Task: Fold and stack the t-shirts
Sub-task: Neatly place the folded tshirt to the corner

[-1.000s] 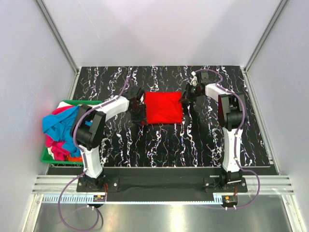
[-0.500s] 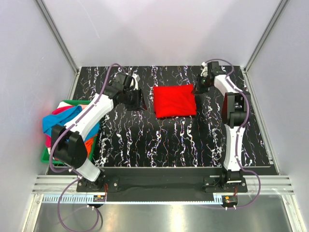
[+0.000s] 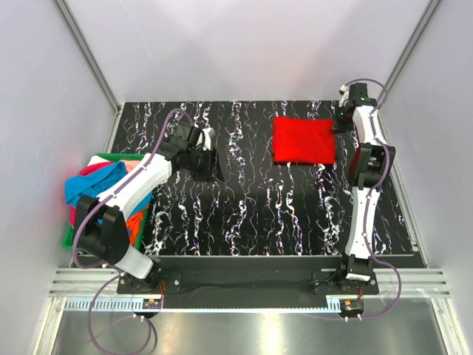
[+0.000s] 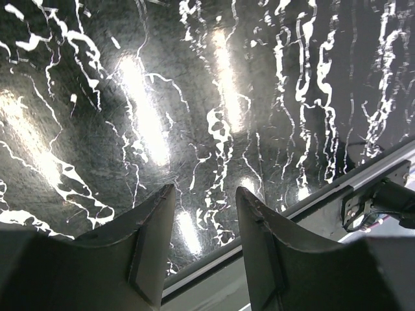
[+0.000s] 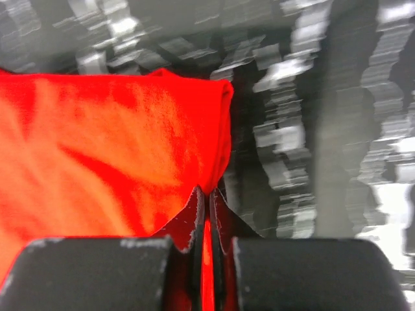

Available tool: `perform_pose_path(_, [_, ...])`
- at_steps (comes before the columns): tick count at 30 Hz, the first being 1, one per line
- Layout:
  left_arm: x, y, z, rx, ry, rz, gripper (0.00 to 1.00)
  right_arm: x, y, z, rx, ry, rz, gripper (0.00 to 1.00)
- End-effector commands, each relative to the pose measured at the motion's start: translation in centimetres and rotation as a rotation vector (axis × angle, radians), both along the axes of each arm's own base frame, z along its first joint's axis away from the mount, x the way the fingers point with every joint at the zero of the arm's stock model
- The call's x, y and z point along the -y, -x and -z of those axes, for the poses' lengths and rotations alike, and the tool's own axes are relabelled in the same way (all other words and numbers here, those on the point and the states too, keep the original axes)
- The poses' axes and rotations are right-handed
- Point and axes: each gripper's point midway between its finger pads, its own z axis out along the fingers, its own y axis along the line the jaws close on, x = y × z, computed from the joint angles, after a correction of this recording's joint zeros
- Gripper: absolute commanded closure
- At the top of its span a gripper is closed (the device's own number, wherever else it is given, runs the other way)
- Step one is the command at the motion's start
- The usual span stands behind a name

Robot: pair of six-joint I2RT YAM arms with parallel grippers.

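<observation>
Right gripper is pinched shut on the right edge of the folded red shirt, which lies flat near the far right corner of the worktop, probably to start the stack there. Left gripper hangs empty, jaws apart, over bare worktop beside the green basket of unfolded shirts at the left edge, likely for the next one.

A robotics lab cell is suggested: a marbled table is enclosed by white panels, with aluminium framing at 11 o'clock.
</observation>
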Motion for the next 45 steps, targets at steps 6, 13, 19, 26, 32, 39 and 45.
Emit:
perform_pose_path(6, [0.7, -0.1, -1.8, 0.078, 0.047, 0.045, 0.52, 7.9, -3.8, -0.8, 0.119, 0.259, 0.038, 1.0])
perform_pose_path(13, [0.8, -0.2, -1.4, 0.075, 0.037, 0.052, 0.52, 13.4, -7.2, -2.6, 0.285, 0.401, 0.144, 1.0])
perform_pose_path(19, [1.2, 0.3, -1.0, 0.064, 0.034, 0.07, 0.52, 15.2, -10.2, -4.8, 0.452, 0.439, 0.145, 1.0])
perform_pose_path(26, [1.5, 0.5, -1.1, 0.064, 0.039, 0.081, 0.52, 17.3, -11.5, -6.9, 0.548, 0.52, 0.161, 1.0])
perform_pose_path(32, [1.6, 0.5, -0.7, 0.051, 0.036, 0.084, 0.52, 17.2, -12.5, -7.8, 0.619, 0.528, 0.121, 0.98])
perform_pose_path(39, [1.7, 0.5, -0.8, 0.056, 0.038, 0.087, 0.52, 18.0, -12.0, -11.4, 0.655, 0.538, 0.203, 0.39])
perform_pose_path(45, [1.9, 1.1, -3.8, 0.16, 0.053, 0.1, 0.51, 15.4, -8.0, -20.7, 0.693, 0.329, 0.357, 0.09])
